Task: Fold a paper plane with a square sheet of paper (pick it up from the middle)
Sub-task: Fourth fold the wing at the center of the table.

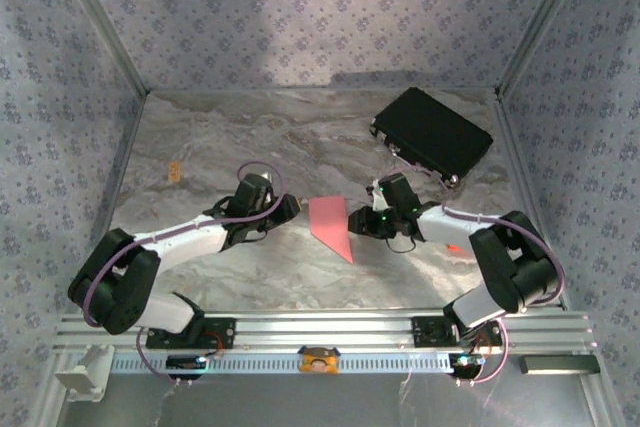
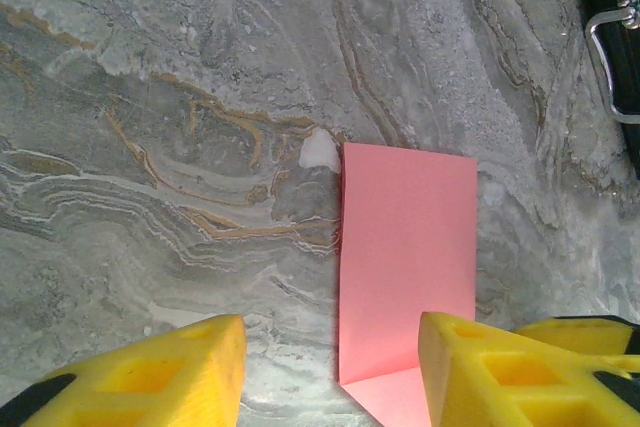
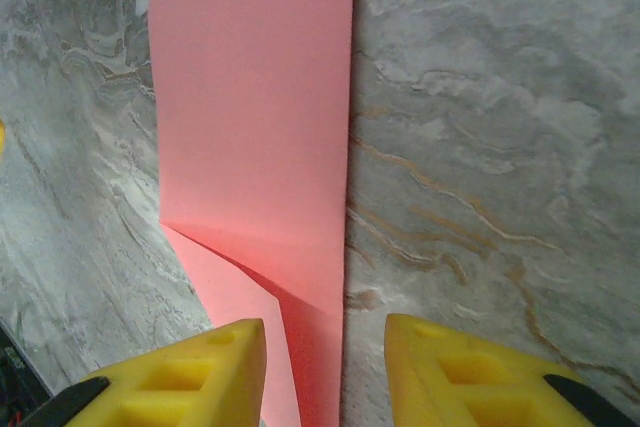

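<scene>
The square sheet of paper [image 1: 330, 222], salmon pink, lies folded flat on the marble table as a narrow strip with a pointed end toward the near right. My left gripper [image 1: 293, 209] stands just left of it and my right gripper [image 1: 355, 220] just right of it. In the left wrist view the paper [image 2: 405, 257] runs from between the open yellow fingers [image 2: 160, 377] of the left gripper [image 2: 332, 372], held by neither. In the right wrist view a diagonal flap crosses the paper [image 3: 255, 127], whose near end lies between the parted jaws of the right gripper [image 3: 325, 372].
A black rectangular case [image 1: 432, 133] lies at the back right; its metal latch [image 2: 610, 37] shows in the left wrist view. A tiny orange tag [image 1: 174, 171] sits at the far left. Patterned walls close in three sides.
</scene>
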{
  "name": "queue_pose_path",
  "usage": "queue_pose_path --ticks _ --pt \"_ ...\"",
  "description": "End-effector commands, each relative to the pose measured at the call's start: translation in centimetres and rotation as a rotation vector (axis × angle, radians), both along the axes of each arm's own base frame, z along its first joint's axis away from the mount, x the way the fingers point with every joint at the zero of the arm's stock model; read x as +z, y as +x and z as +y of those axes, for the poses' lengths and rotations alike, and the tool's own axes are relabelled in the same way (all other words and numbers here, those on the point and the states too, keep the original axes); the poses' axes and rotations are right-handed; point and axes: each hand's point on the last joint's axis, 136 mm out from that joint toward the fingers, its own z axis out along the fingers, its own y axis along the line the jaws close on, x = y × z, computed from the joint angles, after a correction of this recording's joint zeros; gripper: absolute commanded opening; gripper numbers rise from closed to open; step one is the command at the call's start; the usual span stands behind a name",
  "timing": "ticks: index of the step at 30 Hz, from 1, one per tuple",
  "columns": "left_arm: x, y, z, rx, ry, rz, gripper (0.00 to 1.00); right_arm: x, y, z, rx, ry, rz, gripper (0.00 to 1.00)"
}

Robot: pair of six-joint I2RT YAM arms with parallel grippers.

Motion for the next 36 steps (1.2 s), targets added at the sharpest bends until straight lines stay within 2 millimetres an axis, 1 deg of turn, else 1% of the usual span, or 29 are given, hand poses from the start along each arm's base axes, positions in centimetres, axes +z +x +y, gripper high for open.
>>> queue_pose_path --ticks 1,9,14,19,23,30,36 --pt "0.2 0.0 -0.2 0.011 -0.030 0.007 0.49 0.8 0.7 0.8 0.039 0.029 -0.029 0.41" --pt "-0.4 -0.2 -1.4 -0.026 -0.069 0.053 0.53 0.4 0.6 1.1 0.069 0.029 -0.014 0.42" --pt "-0.9 -0.2 -2.2 -0.045 -0.088 0.084 0.54 0.2 0.4 1.5 0.095 0.041 -0.001 0.40" --pt "-1.4 -0.3 -3.0 -0.063 -0.114 0.108 0.54 0.4 0.3 1.9 0.110 0.063 0.002 0.34" --pt "-1.4 -0.1 -3.2 -0.073 -0.119 0.111 0.54 0.4 0.2 1.8 0.109 0.060 0.002 0.28" --pt "-1.4 -0.3 -3.3 -0.083 -0.112 0.118 0.54 0.3 0.1 2.1 0.122 0.077 0.010 0.23" --pt "-1.3 -0.3 -3.5 -0.097 -0.114 0.125 0.54 0.2 0.0 2.0 0.126 0.079 0.010 0.17"
